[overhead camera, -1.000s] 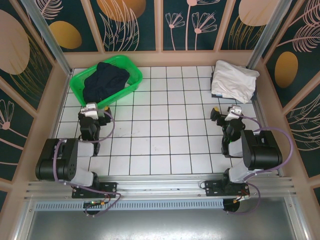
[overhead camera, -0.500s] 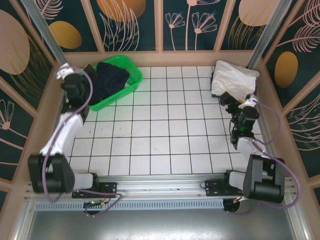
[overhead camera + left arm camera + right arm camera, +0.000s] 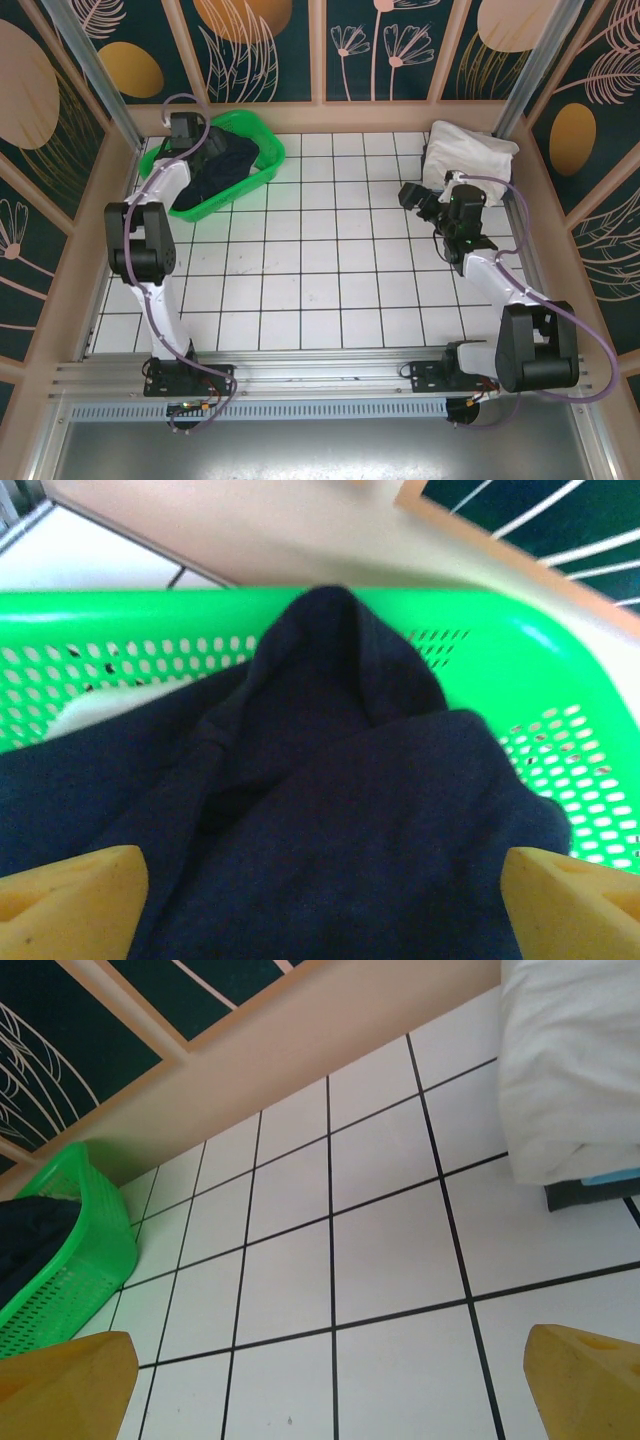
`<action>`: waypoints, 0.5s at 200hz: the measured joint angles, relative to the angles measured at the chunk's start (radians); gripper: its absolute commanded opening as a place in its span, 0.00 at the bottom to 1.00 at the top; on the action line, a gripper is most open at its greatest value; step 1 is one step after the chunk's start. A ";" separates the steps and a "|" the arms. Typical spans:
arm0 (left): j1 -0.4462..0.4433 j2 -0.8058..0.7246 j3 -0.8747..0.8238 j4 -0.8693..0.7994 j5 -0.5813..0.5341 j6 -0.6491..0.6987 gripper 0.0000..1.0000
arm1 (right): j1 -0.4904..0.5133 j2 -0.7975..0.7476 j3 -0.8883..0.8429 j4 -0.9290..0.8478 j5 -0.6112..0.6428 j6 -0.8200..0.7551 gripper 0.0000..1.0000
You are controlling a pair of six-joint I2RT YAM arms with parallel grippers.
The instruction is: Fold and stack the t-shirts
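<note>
One crumpled navy t-shirt [image 3: 330,810] mounds inside perforated green plastic basket [image 3: 560,750].

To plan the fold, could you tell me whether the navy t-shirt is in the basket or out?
In: the navy t-shirt lies crumpled inside the green basket.

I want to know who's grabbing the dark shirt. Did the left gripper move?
Yes. The left gripper moved away from its base, from in front of the green basket to above the basket's far left corner.
</note>
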 measured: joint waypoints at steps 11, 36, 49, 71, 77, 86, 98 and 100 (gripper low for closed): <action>0.000 0.026 0.015 -0.015 0.016 0.000 0.84 | 0.001 0.000 0.000 -0.007 0.000 0.000 0.99; 0.000 0.085 0.062 -0.049 0.064 0.008 0.71 | 0.003 0.007 0.000 -0.012 -0.005 0.000 0.99; 0.000 0.109 0.087 -0.062 0.088 0.013 0.60 | 0.003 0.014 0.000 -0.012 -0.008 0.000 0.99; 0.000 0.119 0.101 -0.077 0.118 0.011 0.30 | 0.003 0.017 -0.002 -0.011 -0.015 0.000 0.99; 0.000 0.119 0.103 -0.080 0.124 0.010 0.23 | 0.003 0.018 -0.003 -0.011 -0.019 0.000 0.99; 0.000 0.119 0.108 -0.084 0.134 -0.003 0.11 | 0.003 0.018 -0.004 -0.010 -0.027 0.000 0.99; 0.000 0.117 0.111 -0.088 0.146 -0.002 0.00 | 0.003 0.018 -0.007 -0.008 -0.035 0.000 0.99; 0.000 0.114 0.111 -0.089 0.147 -0.007 0.00 | 0.003 0.018 -0.007 -0.008 -0.037 0.000 0.99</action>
